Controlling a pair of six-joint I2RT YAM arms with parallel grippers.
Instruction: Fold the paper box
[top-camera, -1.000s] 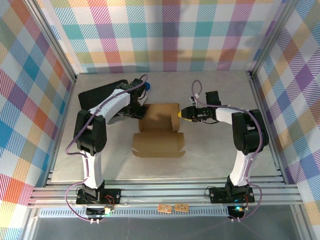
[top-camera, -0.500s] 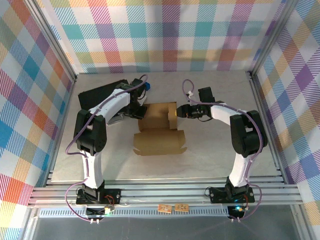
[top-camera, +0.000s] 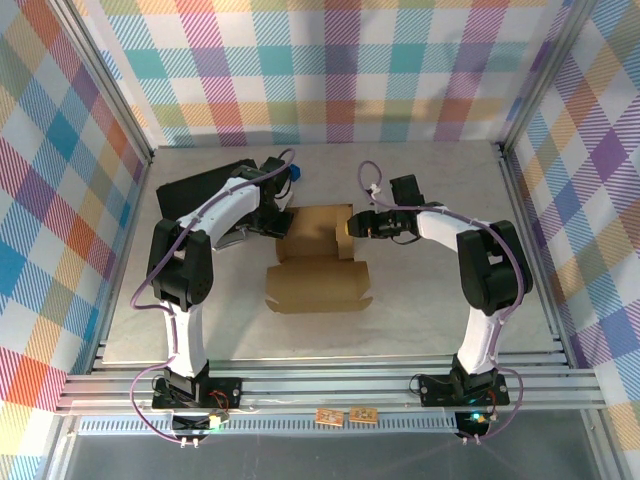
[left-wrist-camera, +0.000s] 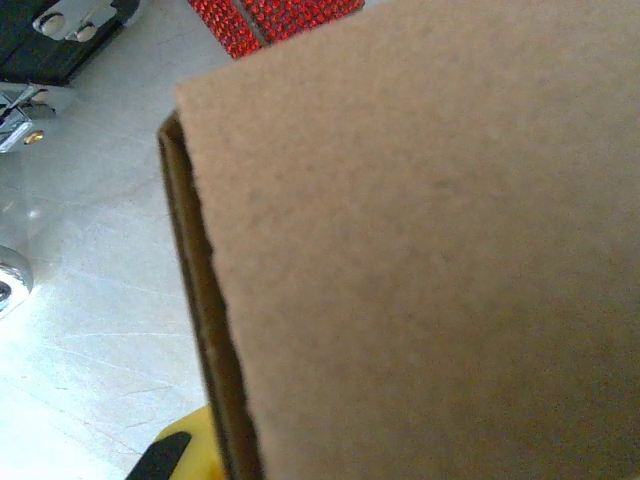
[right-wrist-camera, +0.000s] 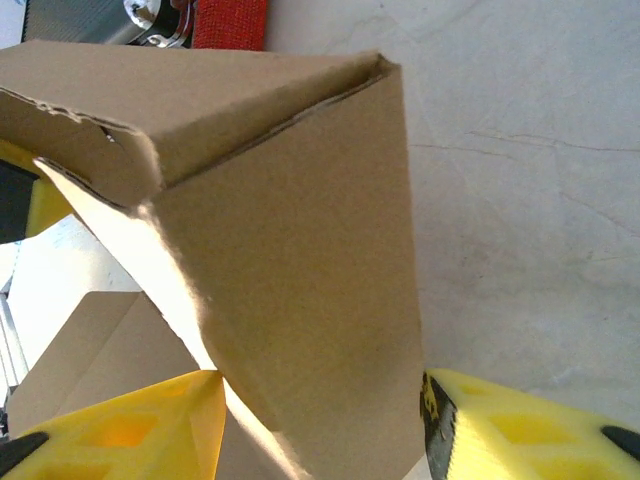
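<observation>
Black at the far left: a flat rectangular case (top-camera: 197, 188) lies on the pale surface (top-camera: 430, 300), angled toward the back corner. My left arm reaches over its near edge.

Just right of it, the left pincer (top-camera: 281, 222) sits at the left edge of the paper box (top-camera: 318, 272). Its jaws are closed on the box's left wall. From the left wrist, plain brown cardboard (left-wrist-camera: 430, 250) stands very close to the lens with its corrugated edge running down the frame. One yellow fingertip (left-wrist-camera: 178, 455) shows at the bottom, right against that edge.

The box lies mid-surface between the two arms. Its shallow tray is at the back and a wide flap is spread flat toward me, with small tabs at the flap's near corners. On the right side of the tray a flap is lifted off the surface.

Below, on the front rail, I see two small brown tags (top-camera: 345, 415) with markings too small to read.

The right pincer (top-camera: 349, 226) meets that lifted flap. From the right wrist the jaws stand well parted. The yellow fingers (right-wrist-camera: 130, 432) sit on either side of a folded cardboard corner (right-wrist-camera: 300, 260), each close against it.
</observation>
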